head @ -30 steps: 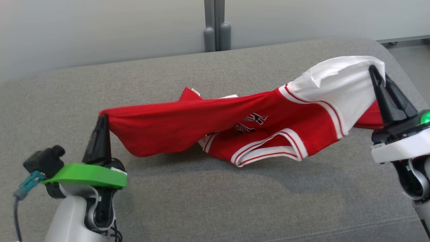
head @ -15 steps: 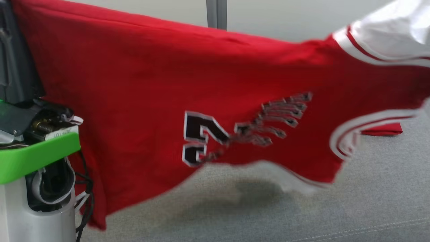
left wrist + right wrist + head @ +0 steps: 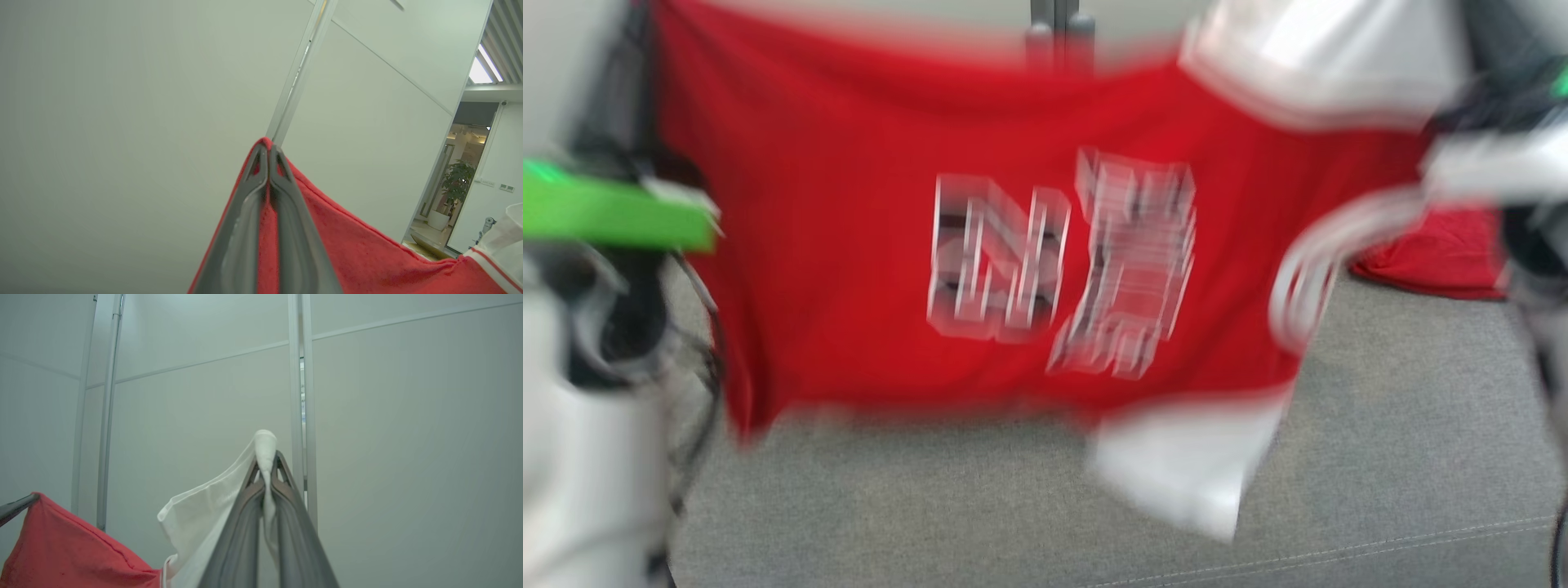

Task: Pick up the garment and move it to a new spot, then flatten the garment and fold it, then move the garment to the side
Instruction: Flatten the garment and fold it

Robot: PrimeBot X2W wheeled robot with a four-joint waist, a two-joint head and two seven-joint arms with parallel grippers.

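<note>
Red cloth with white trim, the jersey (image 3: 833, 269) hangs spread wide over the grey couch (image 3: 1405, 425). It is blurred in the head view, with a dark number near its middle and a white flap drooping toward 5 o'clock. The left gripper (image 3: 267, 150) has its fingers pressed together on a red corner, and the cloth runs off toward 4 o'clock in the left wrist view. The right gripper (image 3: 267, 457) is clamped on a white corner. Pale wall panels (image 3: 408, 437) stand behind, and a potted plant (image 3: 454, 185) shows at 4 o'clock.
</note>
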